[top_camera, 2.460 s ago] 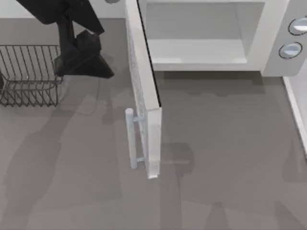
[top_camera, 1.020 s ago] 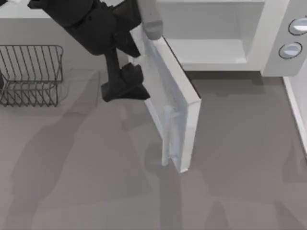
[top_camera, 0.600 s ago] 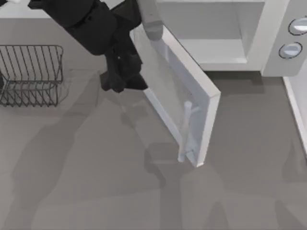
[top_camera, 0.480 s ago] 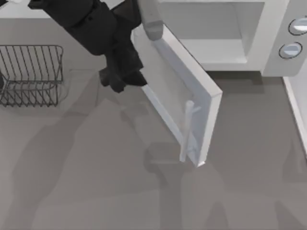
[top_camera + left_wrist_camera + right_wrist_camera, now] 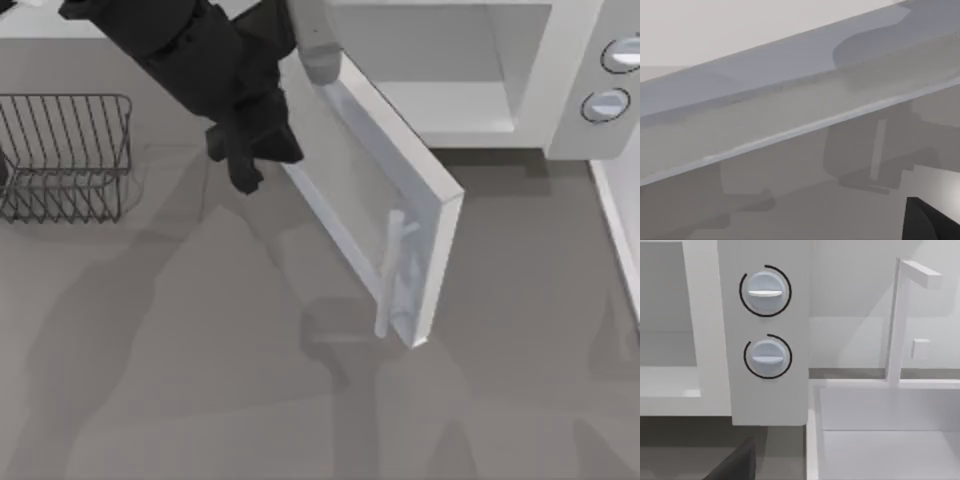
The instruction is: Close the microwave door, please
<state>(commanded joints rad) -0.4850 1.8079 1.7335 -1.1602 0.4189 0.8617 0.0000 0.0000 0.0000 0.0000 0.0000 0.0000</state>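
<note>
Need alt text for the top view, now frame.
A large white microwave door with a pale bar handle stands half open from the big white microwave, with the black left gripper at its outer face. A dark wire rack sits at the table's left.

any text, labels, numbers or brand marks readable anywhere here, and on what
None: no words, numbers or brand marks can be read.
The microwave panel carries two plain knobs, each ringed by a thin dark arc with no figures.
The microwave door, its bar handle and the wire rack are unmarked.
The left gripper, beside the half-open door, bears no label.
</note>
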